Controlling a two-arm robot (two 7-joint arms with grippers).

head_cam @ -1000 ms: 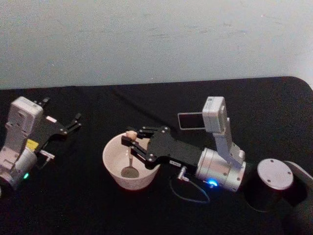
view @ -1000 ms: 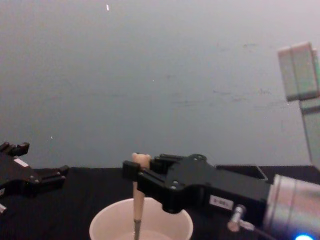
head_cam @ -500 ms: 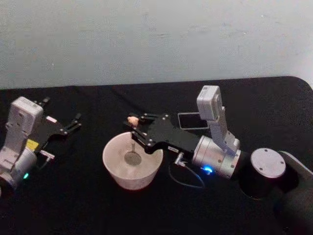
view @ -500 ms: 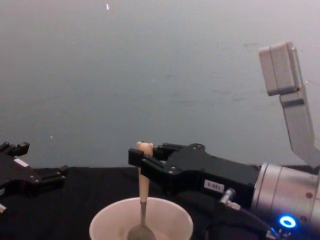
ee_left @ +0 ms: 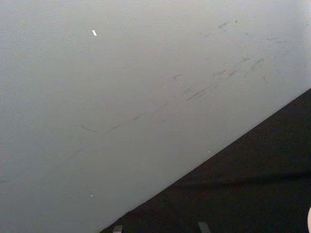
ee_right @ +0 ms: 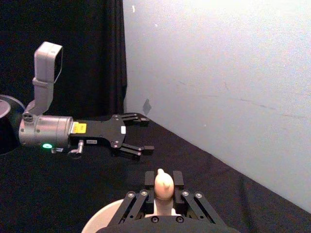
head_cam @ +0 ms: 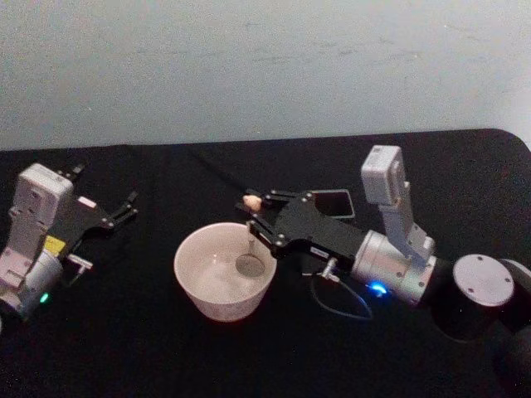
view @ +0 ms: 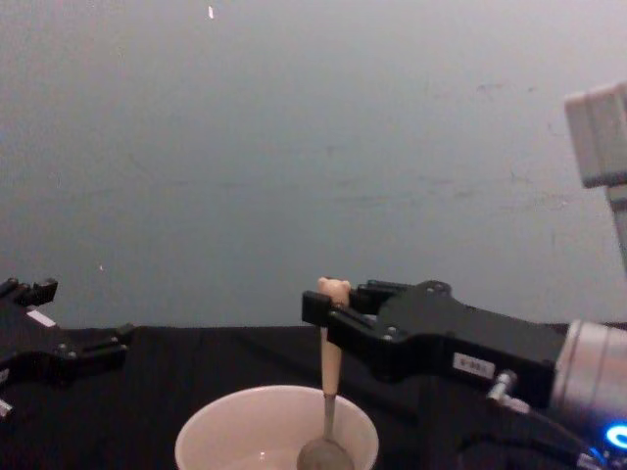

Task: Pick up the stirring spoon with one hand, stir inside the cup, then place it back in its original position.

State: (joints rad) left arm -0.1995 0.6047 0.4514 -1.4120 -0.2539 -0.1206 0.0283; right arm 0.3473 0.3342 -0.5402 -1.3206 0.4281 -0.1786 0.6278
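The stirring spoon (view: 330, 377) stands bowl-down inside the cup (view: 245, 416), the right gripper (view: 323, 313) with jaws clamped on its upper stem.

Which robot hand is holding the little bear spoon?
The right gripper, pinching the stirring spoon inside the cup; the left gripper sits open and empty.

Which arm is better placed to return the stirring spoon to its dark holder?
Right. The right gripper is shut on the stirring spoon, whose bowl sits in the cup, and the holder stands just behind that gripper. The left gripper lies open, well apart on the left.
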